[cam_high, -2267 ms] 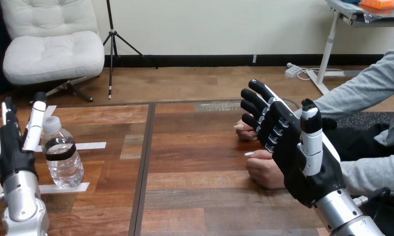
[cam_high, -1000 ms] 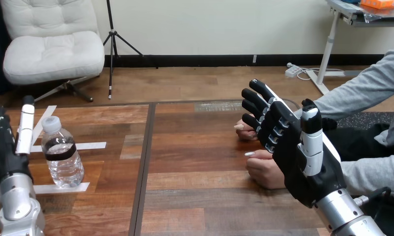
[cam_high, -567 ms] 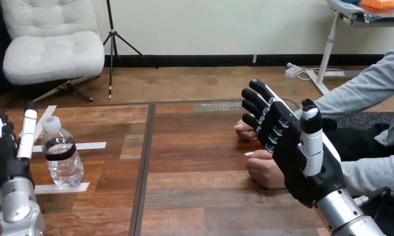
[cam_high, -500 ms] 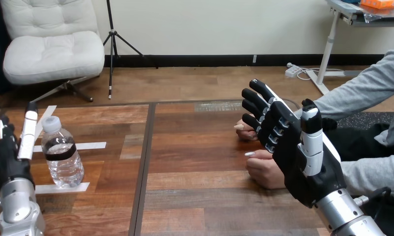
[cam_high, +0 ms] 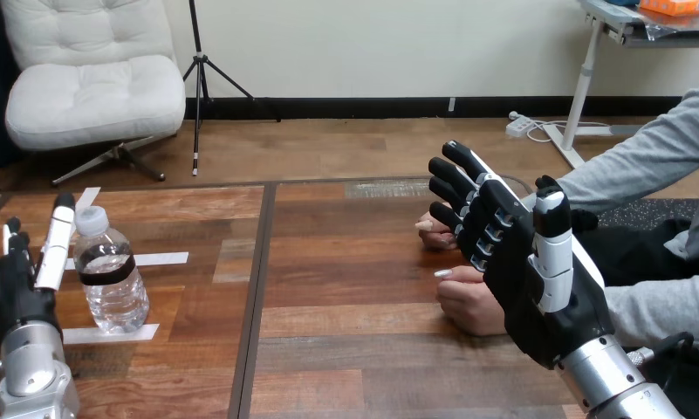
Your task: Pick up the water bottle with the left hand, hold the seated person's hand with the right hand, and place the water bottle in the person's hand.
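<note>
A clear water bottle [cam_high: 109,271] with a white cap and a dark label band stands upright on the table at the left. My left hand [cam_high: 27,279] is raised just to its left, fingers straight and open, thumb close beside the bottle's shoulder without gripping it. My right hand [cam_high: 520,253] is held up open at the right, its back toward the person. Behind it the person's two hands rest on the table: the nearer one [cam_high: 466,301] is curled in a loose fist, the farther one [cam_high: 435,231] is partly hidden by my fingers. My right hand does not hold either.
Strips of white tape [cam_high: 149,258] mark the table around the bottle. A dark seam [cam_high: 256,288] runs front to back between the two table halves. The person's grey sleeves [cam_high: 651,166] come in from the right edge.
My left hand drew a little left and down away from the bottle, then edged back toward it. The bottle, my right hand and the person's hands have not moved.
</note>
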Motion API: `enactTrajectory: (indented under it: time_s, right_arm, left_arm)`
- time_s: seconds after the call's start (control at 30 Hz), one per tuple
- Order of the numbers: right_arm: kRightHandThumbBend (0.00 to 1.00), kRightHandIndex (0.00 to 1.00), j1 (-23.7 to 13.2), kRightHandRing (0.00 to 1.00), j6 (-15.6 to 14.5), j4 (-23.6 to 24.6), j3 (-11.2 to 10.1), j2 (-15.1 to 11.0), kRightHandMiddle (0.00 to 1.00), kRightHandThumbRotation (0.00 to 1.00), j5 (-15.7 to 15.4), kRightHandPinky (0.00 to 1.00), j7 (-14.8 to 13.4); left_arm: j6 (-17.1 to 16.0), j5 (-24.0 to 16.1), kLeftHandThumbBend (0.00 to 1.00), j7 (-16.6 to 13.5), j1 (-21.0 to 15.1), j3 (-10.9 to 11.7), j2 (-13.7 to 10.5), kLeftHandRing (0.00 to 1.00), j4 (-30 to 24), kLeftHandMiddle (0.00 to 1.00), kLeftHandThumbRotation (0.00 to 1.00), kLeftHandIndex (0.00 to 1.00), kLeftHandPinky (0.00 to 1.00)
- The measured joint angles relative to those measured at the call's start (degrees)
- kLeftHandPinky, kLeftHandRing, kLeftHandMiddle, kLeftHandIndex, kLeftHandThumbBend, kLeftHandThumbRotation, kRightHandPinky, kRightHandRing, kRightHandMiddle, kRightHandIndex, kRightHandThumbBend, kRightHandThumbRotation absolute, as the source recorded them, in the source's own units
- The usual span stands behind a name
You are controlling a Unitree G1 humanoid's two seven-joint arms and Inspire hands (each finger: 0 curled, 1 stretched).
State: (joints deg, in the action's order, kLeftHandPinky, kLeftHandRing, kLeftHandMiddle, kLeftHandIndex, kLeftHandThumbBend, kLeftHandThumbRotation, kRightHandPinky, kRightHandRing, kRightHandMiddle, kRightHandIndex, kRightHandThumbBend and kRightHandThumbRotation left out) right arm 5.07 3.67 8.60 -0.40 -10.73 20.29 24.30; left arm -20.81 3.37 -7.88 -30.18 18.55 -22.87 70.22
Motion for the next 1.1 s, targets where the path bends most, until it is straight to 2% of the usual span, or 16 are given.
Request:
enactTrajectory:
  time_s: [0.17, 0.37, 0.47, 0.5, 0.8, 1.1]
  right_arm:
    - [1.00, 0.97, 0.00, 0.99, 0.00, 0.00, 0.00, 0.00, 0.96, 1.00, 0.00, 1.00, 0.00]
    - [1.00, 0.97, 0.00, 0.98, 0.00, 0.00, 0.00, 0.00, 0.96, 1.00, 0.00, 1.00, -0.03]
    - [1.00, 0.97, 0.00, 0.98, 0.00, 0.00, 0.00, 0.00, 0.96, 1.00, 0.00, 1.00, -0.04]
    - [1.00, 0.97, 0.00, 0.98, 0.00, 0.00, 0.00, 0.00, 0.96, 1.00, 0.00, 1.00, -0.04]
    - [1.00, 0.96, 0.01, 0.98, 0.00, 0.00, 0.00, 0.00, 0.96, 1.00, 0.00, 1.00, -0.05]
    - [1.00, 0.97, 0.01, 0.98, 0.00, 0.00, 0.00, 0.01, 0.96, 1.00, 0.00, 1.00, -0.05]
  left_arm:
    - [0.64, -0.73, 0.78, -0.01, -0.04, -0.33, -0.37, 1.00, 0.28, 1.00, 0.73, 1.00, 1.00]
    - [0.64, -1.19, 0.85, 0.03, -0.08, -0.66, -0.75, 1.00, 0.35, 1.00, 0.64, 1.00, 1.00]
    - [0.64, -1.18, 0.90, 0.20, -0.19, -0.67, -0.99, 1.00, 0.35, 1.00, 0.56, 1.00, 1.00]
    - [0.63, -1.14, 0.92, 0.30, -0.23, -0.64, -1.05, 1.00, 0.35, 1.00, 0.49, 1.00, 1.00]
    - [0.52, -0.69, 0.99, 1.06, -0.90, -0.31, -1.46, 1.00, 0.34, 1.00, 0.31, 1.00, 1.00]
    - [-0.07, -1.08, 1.00, 0.75, -2.49, -0.49, -1.95, 1.00, 0.31, 1.00, 0.24, 1.00, 1.00]
